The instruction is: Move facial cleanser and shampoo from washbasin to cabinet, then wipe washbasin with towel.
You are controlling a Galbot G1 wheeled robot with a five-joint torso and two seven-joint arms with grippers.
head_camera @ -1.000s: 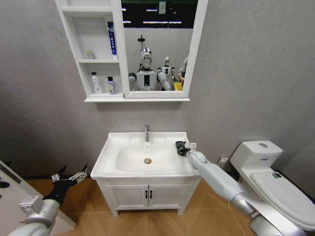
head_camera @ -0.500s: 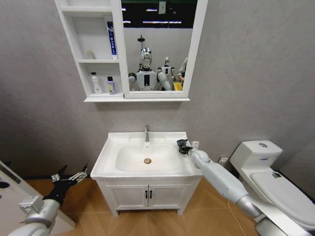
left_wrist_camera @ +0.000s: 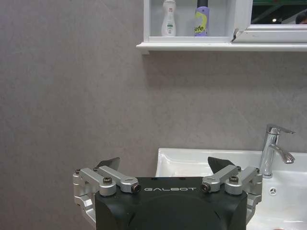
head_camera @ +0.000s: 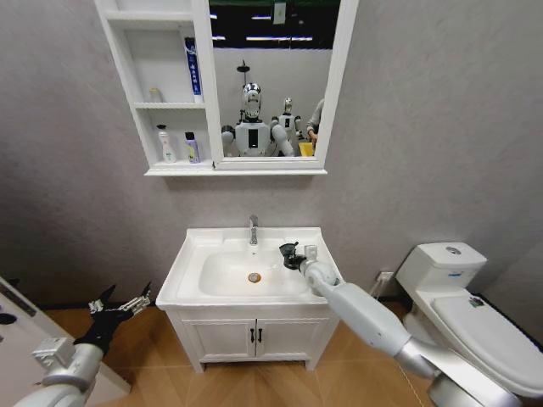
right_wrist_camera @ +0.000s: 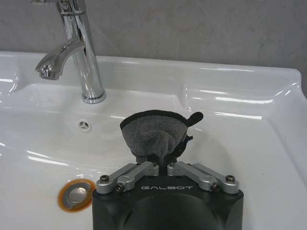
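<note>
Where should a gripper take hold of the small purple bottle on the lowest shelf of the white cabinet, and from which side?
Probably at the middle of the purple bottle, coming straight in from the cabinet's open front. It stands upright; a white bottle is beside it on one side and the shelf wall on the other, so fingers fit best around its narrow body.

— What carries everything here?

— The washbasin [head_camera: 188, 270], a white top with an oval bowl, a chrome faucet [head_camera: 253, 229] at the back and a round drain [head_camera: 254, 277] in the bowl.

— And higher up?

— The cabinet [head_camera: 140, 105] on the wall. Its lowest shelf holds 2 bottles side by side, a white bottle [head_camera: 166, 144] and a purple bottle [head_camera: 192, 147].
</note>
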